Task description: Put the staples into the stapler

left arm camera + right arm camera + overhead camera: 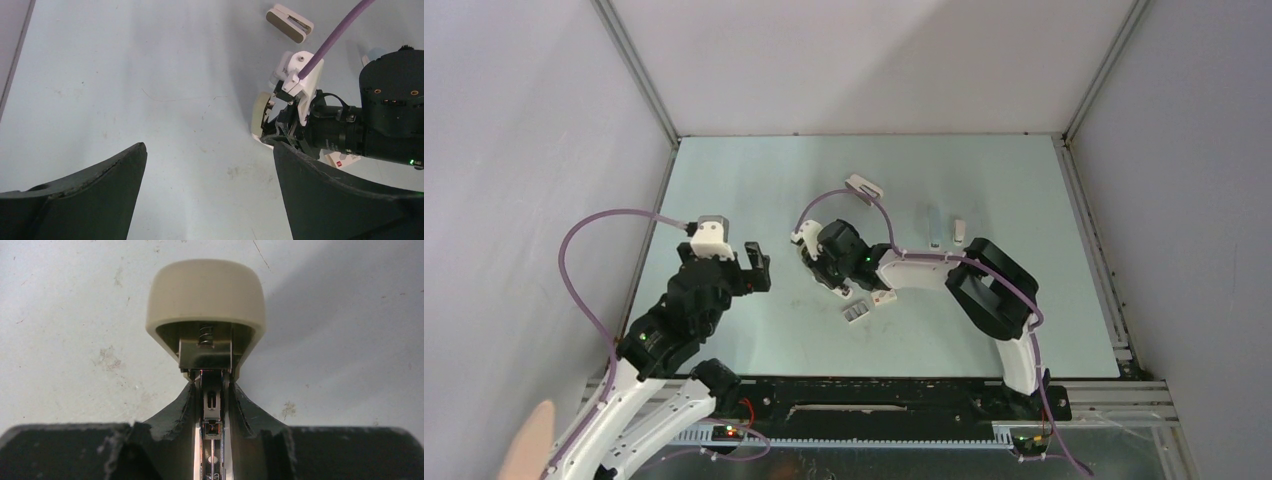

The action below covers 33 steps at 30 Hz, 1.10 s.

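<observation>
My overhead feed shows a pale green table, scuffed and speckled, boxed in by grey walls with metal rails at the corners. Toward the far side lies a small beige-and-white oblong piece, set at an angle. To its right, a pale blue strip and a small white block lie just beside each other. Nearer me sits a white box sleeve with a red mark. A blurred pinkish shape fills the bottom-left corner; I cannot tell what it is.

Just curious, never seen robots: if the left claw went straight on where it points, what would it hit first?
Probably the back wall; the left claw is open, and the stapler sits slightly right of its line.
</observation>
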Available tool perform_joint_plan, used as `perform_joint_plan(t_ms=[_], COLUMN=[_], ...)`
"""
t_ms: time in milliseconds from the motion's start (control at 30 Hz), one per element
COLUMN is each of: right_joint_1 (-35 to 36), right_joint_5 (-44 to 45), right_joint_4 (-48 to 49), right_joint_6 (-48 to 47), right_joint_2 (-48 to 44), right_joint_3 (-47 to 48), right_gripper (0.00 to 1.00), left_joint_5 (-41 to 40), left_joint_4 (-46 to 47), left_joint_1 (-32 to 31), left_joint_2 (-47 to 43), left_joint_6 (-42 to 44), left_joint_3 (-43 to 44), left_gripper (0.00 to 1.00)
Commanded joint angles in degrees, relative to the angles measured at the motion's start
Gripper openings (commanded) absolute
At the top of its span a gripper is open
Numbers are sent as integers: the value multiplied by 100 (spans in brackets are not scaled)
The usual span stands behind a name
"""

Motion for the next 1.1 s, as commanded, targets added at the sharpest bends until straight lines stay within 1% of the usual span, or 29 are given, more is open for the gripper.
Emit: perform_joint_plan(t_ms=[0,67,200,333,467,600,767,833,900,1067], right_joint_1=[14,29,64,114,144,105,-247,-562,-852,-1441], right_joint_5=[-19,-14,7,112,208,250,563,727,984,1292], right_joint_4=[191,182,102,-42,-455,-659,-1149,-1226,-1293,-1527], right_joint_6=[-78,-62,-26,11,110,238,403,430,390,287], right_joint_2=[76,73,20,-148,-598,-1458,-2267,-2371,-2276,-1402], right_joint_3=[331,333,332,326,282,69,61,60,107,758], right_gripper=[21,28,44,56,62,69,79,80,80,73], left_joint_5=[466,611,772,824,814,805,815,833,858,905], left_joint_4=[312,317,325,315,307,321,315,305,296,302], left_joint_1=[335,485,641,718,744,755,796,828,865,943], left_joint_2=[-27,-14,-14,-33,-89,-155,-159,-132,-100,-28], left_joint_6=[62,46,28,9,-8,-25,-51,-81,-95,-122], left_joint_3=[-61,-63,-80,-81,-96,-114,-114,-107,-99,-108], left_gripper=[100,100,100,100,100,100,100,100,100,100])
